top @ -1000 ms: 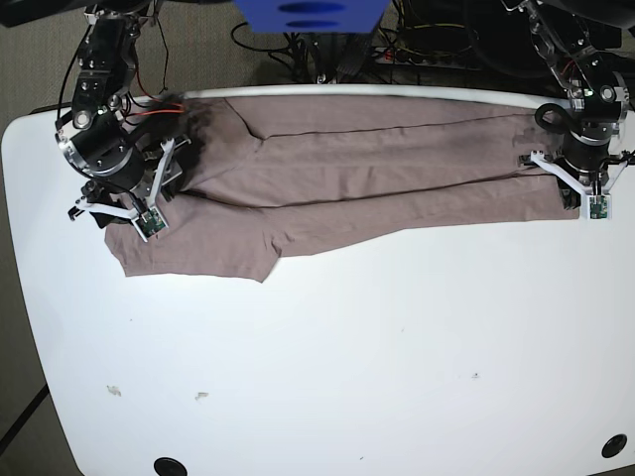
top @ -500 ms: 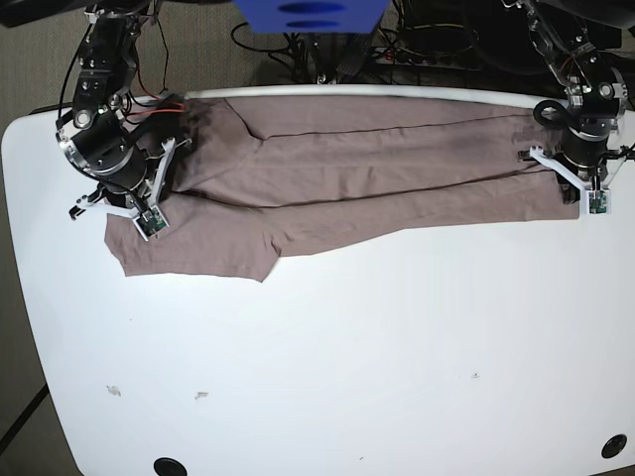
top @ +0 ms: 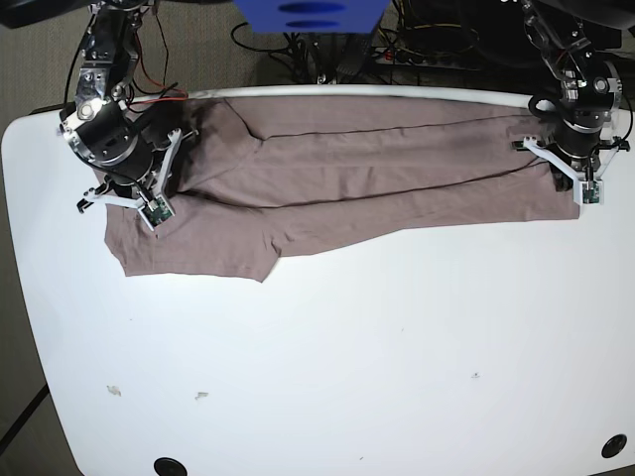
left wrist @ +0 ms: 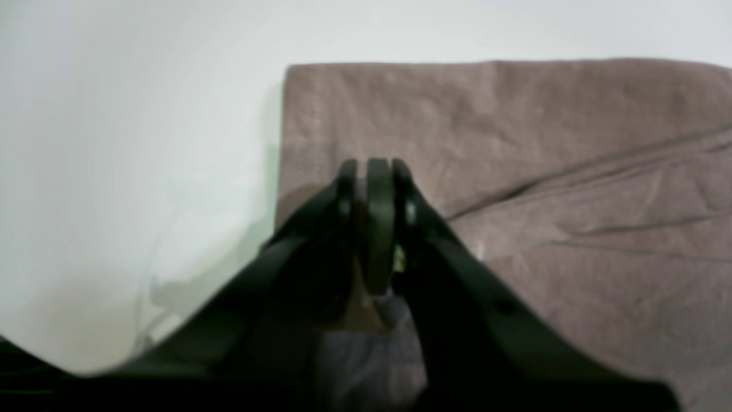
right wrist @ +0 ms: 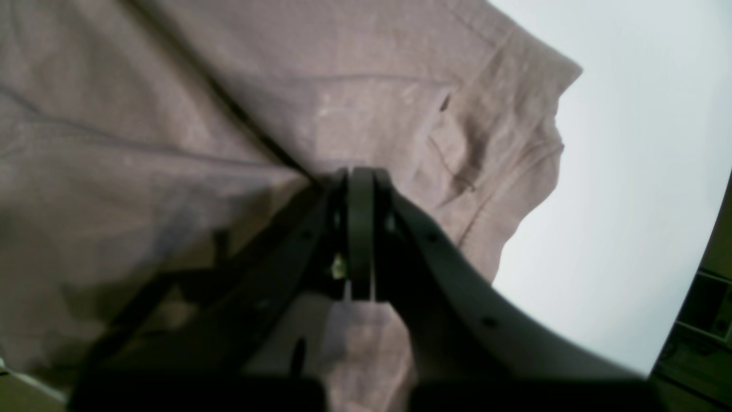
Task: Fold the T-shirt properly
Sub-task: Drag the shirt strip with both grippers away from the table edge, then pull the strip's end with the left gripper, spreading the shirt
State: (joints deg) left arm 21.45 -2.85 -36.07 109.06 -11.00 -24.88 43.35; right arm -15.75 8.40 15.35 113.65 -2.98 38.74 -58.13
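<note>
The taupe T-shirt (top: pixel 347 169) lies folded into a long band along the far side of the white table (top: pixel 347 347), with one sleeve sticking out toward the front at the left. My left gripper (top: pixel 570 171) is at the band's right end. In the left wrist view it (left wrist: pixel 373 189) is shut, pinching fabric near the T-shirt's (left wrist: pixel 514 143) straight corner edge. My right gripper (top: pixel 142 185) is at the band's left end. In the right wrist view it (right wrist: pixel 360 189) is shut on a fold of the T-shirt (right wrist: pixel 171 114) near the sleeve hem.
The table's far edge (top: pixel 397 91) runs just behind the shirt, with cables and a blue box (top: pixel 308 15) beyond it. Two black holes (top: pixel 171 464) (top: pixel 613 446) sit at the table's front corners. Small specks (top: pixel 114 390) mark the front left.
The right gripper has shut on the shirt's left end. Both arms have shifted slightly toward the table's far edge. The shirt's outline is almost unchanged.
</note>
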